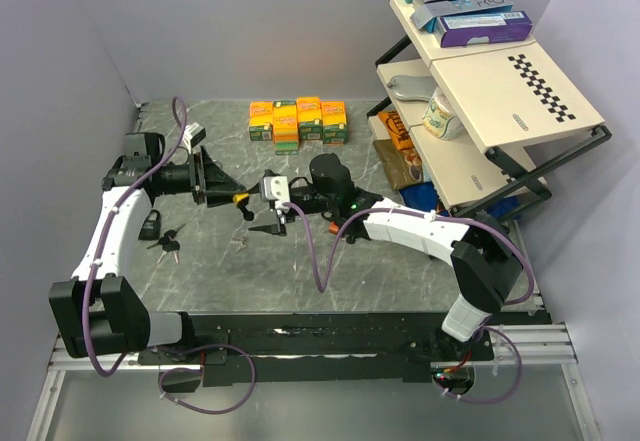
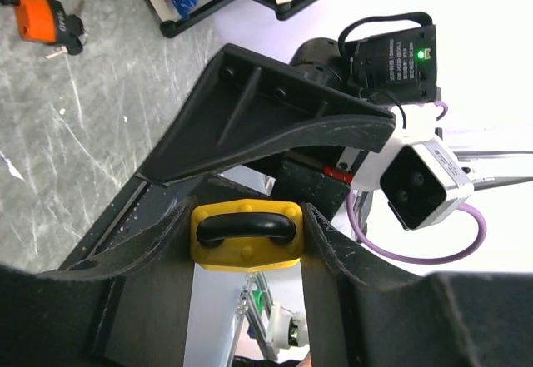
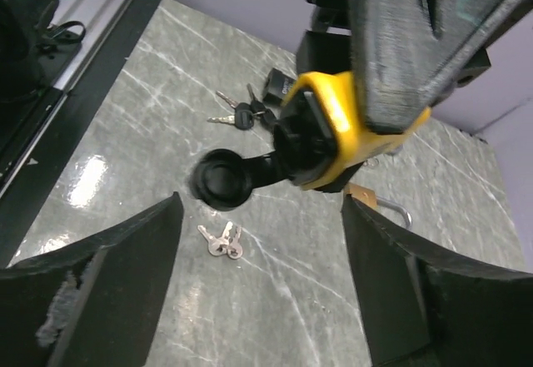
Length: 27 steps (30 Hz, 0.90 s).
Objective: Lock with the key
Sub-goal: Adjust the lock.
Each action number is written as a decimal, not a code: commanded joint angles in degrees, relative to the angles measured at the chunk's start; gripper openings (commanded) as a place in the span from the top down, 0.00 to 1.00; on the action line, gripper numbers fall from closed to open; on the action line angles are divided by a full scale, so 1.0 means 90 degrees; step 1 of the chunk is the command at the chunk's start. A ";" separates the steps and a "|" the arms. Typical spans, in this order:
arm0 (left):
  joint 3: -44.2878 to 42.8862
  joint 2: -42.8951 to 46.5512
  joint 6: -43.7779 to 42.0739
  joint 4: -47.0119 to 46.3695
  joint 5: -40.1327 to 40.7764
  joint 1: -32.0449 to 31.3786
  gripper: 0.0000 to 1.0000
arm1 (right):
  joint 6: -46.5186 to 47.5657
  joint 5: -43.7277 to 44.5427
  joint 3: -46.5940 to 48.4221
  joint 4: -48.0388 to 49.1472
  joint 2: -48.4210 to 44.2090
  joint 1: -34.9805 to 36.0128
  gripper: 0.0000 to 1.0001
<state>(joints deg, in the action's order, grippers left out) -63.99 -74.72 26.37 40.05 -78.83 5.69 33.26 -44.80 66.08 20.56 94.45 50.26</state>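
Padlock sides hidden by left pincer; key blade buried inside.

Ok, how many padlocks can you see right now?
4. A yellow padlock in the left gripper, a brass padlock on the table beneath it, a black padlock by the keys, an orange padlock near the shelf. Others may be hidden.

A yellow padlock with black shackle, black-headed key, grey tabletop veined white — marble-like, orange padlock, cream shelf with black-and-white checker strip, purple cables, orange and yellow boxes.
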 commanded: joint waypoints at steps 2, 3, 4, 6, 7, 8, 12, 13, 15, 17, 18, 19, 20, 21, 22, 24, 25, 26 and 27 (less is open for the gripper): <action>-0.0087 0.0226 -0.0234 0.0149 -0.0558 -0.0086 0.99 | -0.0247 0.0173 0.0128 0.0460 -0.0426 0.0060 0.23; -0.0107 0.0206 -0.0360 0.0227 -0.0548 -0.0086 0.99 | -0.0267 0.0144 0.0147 0.0431 -0.0446 0.0060 0.25; -0.0117 0.0187 -0.0400 0.0324 -0.0538 -0.0076 0.99 | -0.0383 0.0105 0.0138 0.0460 -0.0494 0.0060 0.26; -0.0117 0.0158 -0.0527 0.0403 -0.0499 -0.0086 0.99 | -0.0453 0.0085 0.0128 0.0509 -0.0534 0.0050 0.30; -0.0117 0.0148 -0.0557 0.0452 -0.0451 -0.0076 0.99 | -0.0550 0.0065 0.0138 0.0528 -0.0582 0.0060 0.31; -0.0107 0.0138 -0.0586 0.0442 -0.0431 -0.0086 0.99 | -0.0618 0.0056 0.0157 0.0538 -0.0583 0.0060 0.34; -0.0127 0.0118 -0.0694 0.0540 -0.0343 -0.0076 0.99 | -0.1096 0.0026 0.0323 0.0577 -0.0583 0.0041 0.39; -0.0127 0.0118 -0.0723 0.0559 -0.0333 -0.0076 0.99 | -0.1271 -0.0003 0.0343 0.0587 -0.0564 0.0031 0.40; -0.0117 0.0109 -0.0752 0.0589 -0.0256 -0.0076 0.99 | -0.1429 -0.0052 0.0382 0.0616 -0.0554 0.0021 0.43; -0.0088 0.0128 -0.0849 0.0666 -0.0207 -0.0076 0.99 | -0.1702 -0.0091 0.0421 0.0675 -0.0534 0.0011 0.48; -0.0078 0.0118 -0.0927 0.0725 -0.0129 -0.0086 0.99 | -0.1800 -0.0091 0.0469 0.0704 -0.0534 0.0002 0.49; -0.0078 0.0118 -0.0986 0.0783 -0.0109 -0.0086 0.99 | -0.2004 -0.0101 0.0499 0.0724 -0.0505 -0.0008 0.49; -0.0078 0.0128 -0.1083 0.0852 -0.0109 -0.0076 0.99 | -0.2073 -0.0110 0.0518 0.0733 -0.0495 -0.0037 0.51; -0.0078 0.0118 -0.1123 0.0901 -0.0041 -0.0076 0.99 | -0.2171 -0.0120 0.0577 0.0743 -0.0485 -0.0047 0.52; -0.0088 0.0128 -0.1133 0.0901 -0.0002 -0.0076 0.99 | -0.2336 -0.0120 0.0606 0.0753 -0.0447 -0.0067 0.53; -0.0078 0.0186 -0.1143 0.0872 0.0067 -0.0076 0.99 | -0.2628 -0.0140 0.0703 0.0734 -0.0359 -0.0125 0.56; -0.0068 0.0187 -0.1133 0.0843 0.0193 -0.0076 0.99 | -0.2766 -0.0150 0.0723 0.0782 -0.0320 -0.0154 0.57; -0.0068 0.0216 -0.1085 0.0814 0.0252 -0.0086 0.99 | -0.2932 -0.0188 0.0762 0.0860 -0.0300 -0.0242 0.57; -0.0049 0.0255 -0.1055 0.0707 0.0291 -0.0076 0.99 | -0.3243 -0.0227 0.0850 0.0880 -0.0222 -0.0262 0.57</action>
<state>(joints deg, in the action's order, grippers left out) -63.99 -74.46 18.90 47.79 -78.32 5.17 13.19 -44.40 67.85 22.11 94.45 49.32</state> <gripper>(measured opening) 0.499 0.439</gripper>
